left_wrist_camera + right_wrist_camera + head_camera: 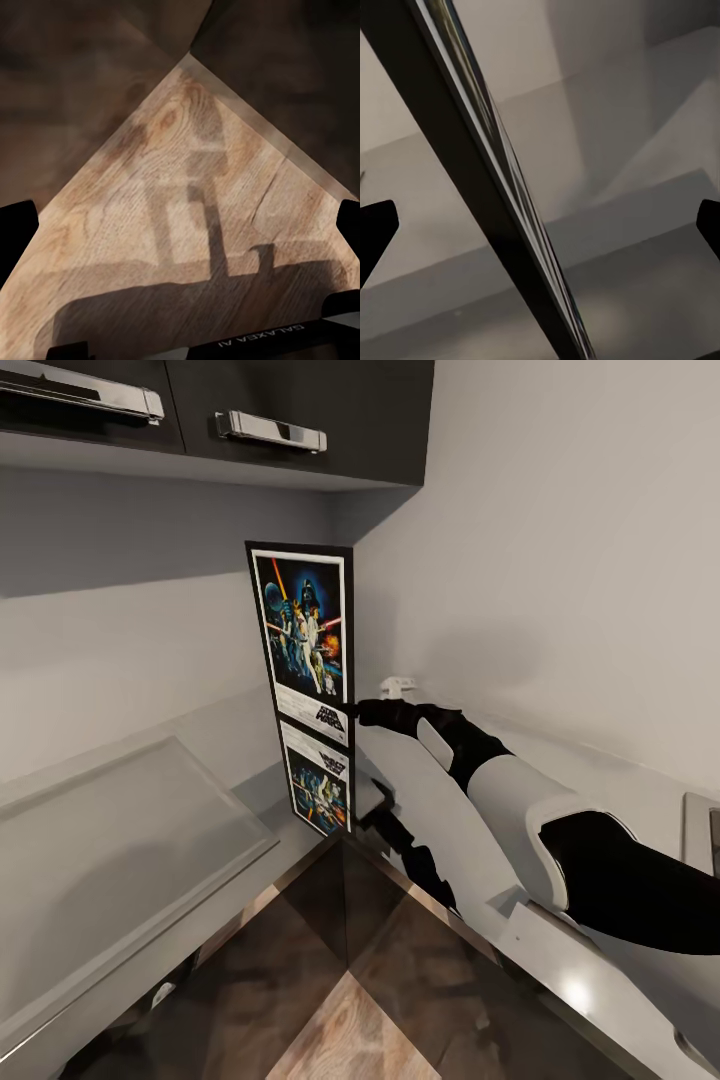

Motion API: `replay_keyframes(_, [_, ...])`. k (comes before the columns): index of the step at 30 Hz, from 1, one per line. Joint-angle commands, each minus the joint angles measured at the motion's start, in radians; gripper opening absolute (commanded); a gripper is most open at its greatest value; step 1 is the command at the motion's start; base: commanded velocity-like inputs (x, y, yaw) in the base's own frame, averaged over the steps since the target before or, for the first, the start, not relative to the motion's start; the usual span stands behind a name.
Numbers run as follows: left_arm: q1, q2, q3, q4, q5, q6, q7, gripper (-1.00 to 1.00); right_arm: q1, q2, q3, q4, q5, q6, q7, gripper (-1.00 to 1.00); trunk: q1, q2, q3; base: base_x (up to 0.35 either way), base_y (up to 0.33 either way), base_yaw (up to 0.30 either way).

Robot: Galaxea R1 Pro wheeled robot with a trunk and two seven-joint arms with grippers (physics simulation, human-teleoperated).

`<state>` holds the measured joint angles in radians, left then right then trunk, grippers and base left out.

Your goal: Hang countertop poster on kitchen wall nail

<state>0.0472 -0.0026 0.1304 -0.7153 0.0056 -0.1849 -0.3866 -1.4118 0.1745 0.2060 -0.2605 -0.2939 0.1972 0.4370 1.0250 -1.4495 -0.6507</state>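
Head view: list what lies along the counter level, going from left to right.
Countertop → poster, standing upright in the corner → right end effector at the poster's lower edge → right forearm → metal fixture at the picture's edge.

A kitchen: glossy countertop (120, 830), dark handled wall cabinets (300, 420).

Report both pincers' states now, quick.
Left pincer: open, empty, over wood floor.
Right pincer: open around the black-framed Star Wars poster edge, not shut.
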Motion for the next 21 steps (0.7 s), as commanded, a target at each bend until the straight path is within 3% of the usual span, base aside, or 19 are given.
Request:
replay_keyframes(1, [0.0,0.0,0.003,-0.001,0.001,-0.001,-0.006,1.0,0.0,0.0,0.003,-0.001,-0.008,0.006,0.0,1.0,0.0,0.0,-0.002,0.0,0.0,0.0])
replay_keyframes(21, [0.0,0.0,0.002,-0.001,0.001,-0.001,-0.006,1.0,0.0,0.0,0.004,-0.001,-0.008,0.004,0.01,1.0,0.0,0.0,-0.028,0.0,0.0,0.0])
